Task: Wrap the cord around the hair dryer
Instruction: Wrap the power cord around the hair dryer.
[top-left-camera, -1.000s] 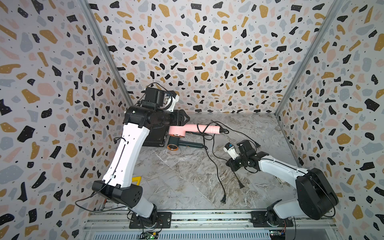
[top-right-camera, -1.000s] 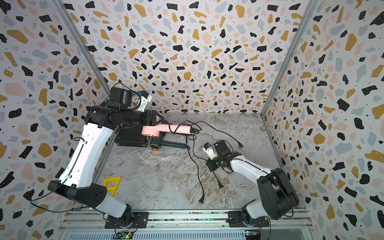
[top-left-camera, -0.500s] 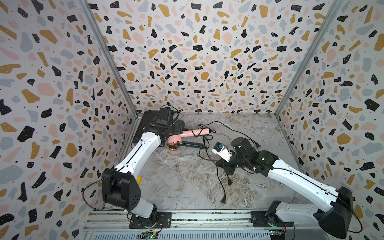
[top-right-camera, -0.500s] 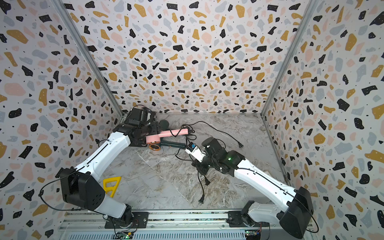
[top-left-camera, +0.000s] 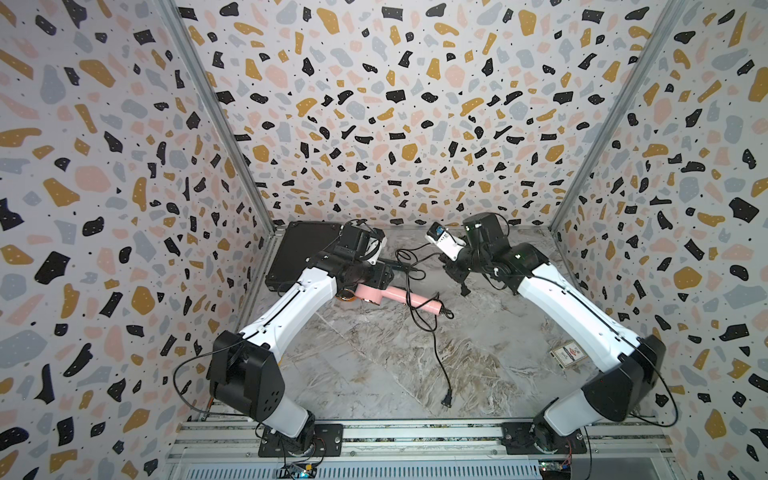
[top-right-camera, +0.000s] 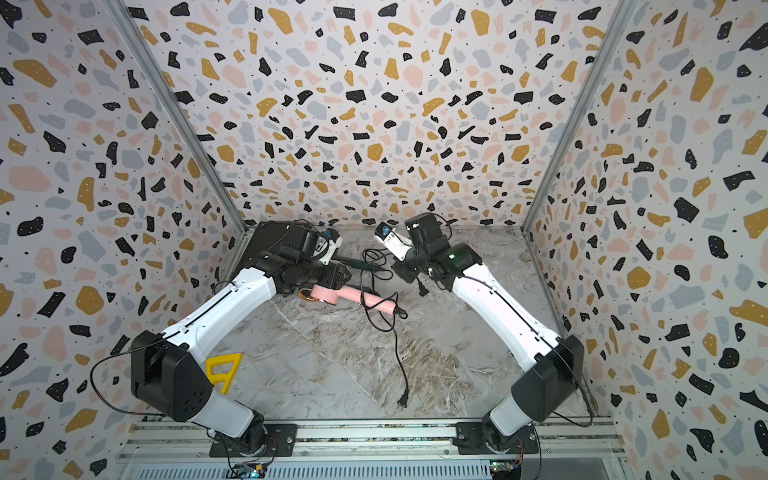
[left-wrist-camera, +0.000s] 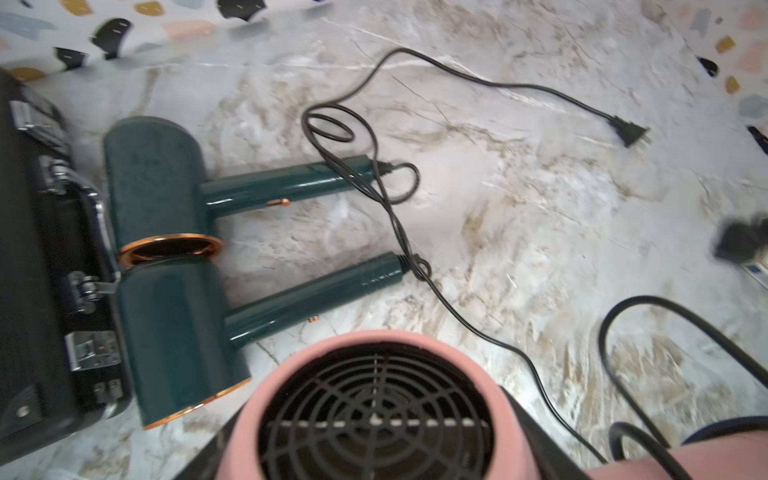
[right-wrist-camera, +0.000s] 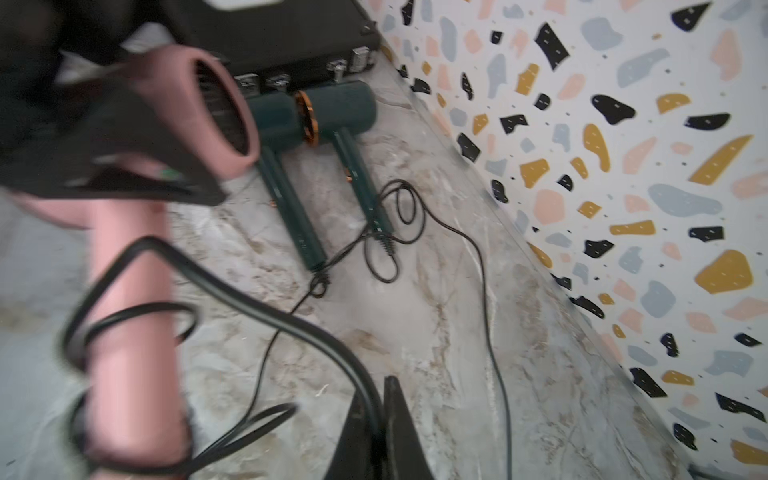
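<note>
Pink plastic marks the hair dryer. Its head is clamped between the fingers of the left gripper, and its handle projects away from that gripper toward the right gripper. The right gripper's jaws are closed on the black cord, which runs from them to loose loops around the handle.

Only the right wrist view shows this pinch; in both top views the jaw tips are too small to read. The left wrist view shows the dryer's rear grille head-on. Both wrist views show two green hair dryers beyond the left gripper, just beside a black case, with their thin cords tangled. In both top views the left arm hides most of them. A yellow triangle appears in a top view beside the left arm.

A plug lies well apart from both grippers; which cord ends at it cannot be traced. The right wrist view is blurred around the handle.
</note>
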